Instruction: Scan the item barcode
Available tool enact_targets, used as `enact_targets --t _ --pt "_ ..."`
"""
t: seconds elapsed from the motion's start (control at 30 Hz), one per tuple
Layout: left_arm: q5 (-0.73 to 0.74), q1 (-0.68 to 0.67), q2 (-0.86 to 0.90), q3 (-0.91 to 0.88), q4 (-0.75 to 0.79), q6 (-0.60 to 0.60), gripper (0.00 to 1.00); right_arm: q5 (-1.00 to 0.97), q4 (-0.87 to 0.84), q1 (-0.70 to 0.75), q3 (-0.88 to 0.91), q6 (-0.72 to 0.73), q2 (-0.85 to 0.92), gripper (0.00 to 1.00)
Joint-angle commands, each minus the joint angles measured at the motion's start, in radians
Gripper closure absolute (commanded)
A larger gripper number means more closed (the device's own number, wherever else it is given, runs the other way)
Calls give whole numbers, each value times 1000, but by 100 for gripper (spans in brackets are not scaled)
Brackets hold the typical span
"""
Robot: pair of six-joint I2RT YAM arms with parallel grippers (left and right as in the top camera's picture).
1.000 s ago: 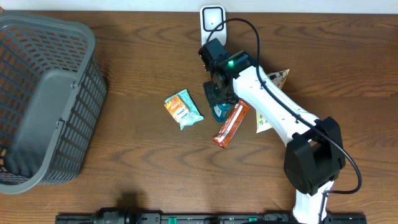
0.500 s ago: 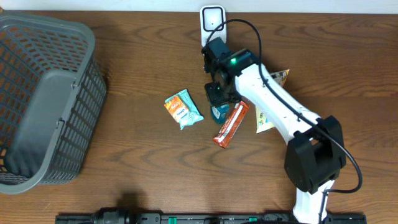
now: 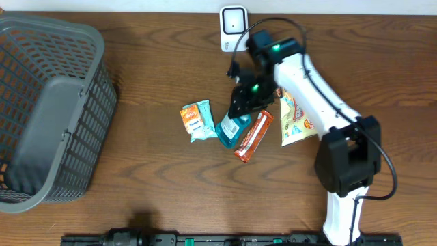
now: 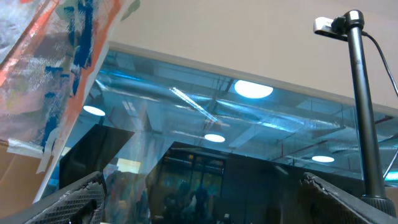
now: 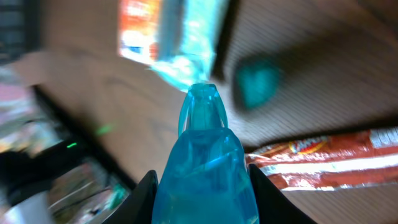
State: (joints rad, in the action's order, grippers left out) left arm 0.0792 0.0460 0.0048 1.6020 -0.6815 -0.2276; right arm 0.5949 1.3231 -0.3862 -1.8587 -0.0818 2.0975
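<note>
Wood-grain brown table (image 3: 150, 184) fills the overhead view, with a grey slatted plastic basket (image 3: 92, 82) at its left end and a small white barcode scanner (image 3: 233, 19) standing at the far edge, near the middle.

From the near right, the white right arm reaches in towards the centre. The right gripper (image 3: 244, 102) sits below the scanner and well apart from it. It is closed part-way on a teal-blue package (image 3: 231, 128), which juts from the gripper towards the near left.

In the right wrist view the package (image 5: 204, 168) fills the space between the two dark fingers (image 5: 144, 190). They press against its left and right sides, and its narrow end points away from the camera. The view is blurred, so no label or barcode can be made out on it.

Three other items lie around the held package:
- An orange-and-teal snack packet (image 3: 196, 121) is just beside it on the left.
- A red-orange wrapped bar (image 3: 254, 134) lies at a slant, touching or nearly touching its right side.
- A yellow snack pouch (image 3: 295, 117) is further right, partly under the arm.

The left wrist camera points upward at ceiling lights and dark glass, with a small camera on a black pole (image 4: 359, 93) at the right. The left gripper (image 4: 202, 190) has its fingertips at the two bottom corners of that view, spread wide with nothing between them.
</note>
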Motion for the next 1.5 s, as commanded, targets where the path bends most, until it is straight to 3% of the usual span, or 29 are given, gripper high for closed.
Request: enact_targets --t 0.0,0.2,0.43,0.57,0.73,1.2,1.47 --pt "-1 3 0 -8 10 16 2 324 26 77 -39 -186 -13 99" --pt "-1 3 0 -8 9 16 2 671 132 188 -39 -473 -13 92" --pt "-32 3 0 -8 -48 17 2 724 369 253 -39 -764 -13 96" --pt "-174 3 0 -56 -161 17 2 721 378 262 -38 -761 -21 98" --pt "-249 3 0 -214 -225 16 2 721 379 262 -38 -760 -43 95" --pt "-249 3 0 -825 -53 16 2 780 378 258 -38 -719 -104 96" --pt "-248 3 0 -1019 64 -67 2 803 378 235 -38 -728 -104 95"
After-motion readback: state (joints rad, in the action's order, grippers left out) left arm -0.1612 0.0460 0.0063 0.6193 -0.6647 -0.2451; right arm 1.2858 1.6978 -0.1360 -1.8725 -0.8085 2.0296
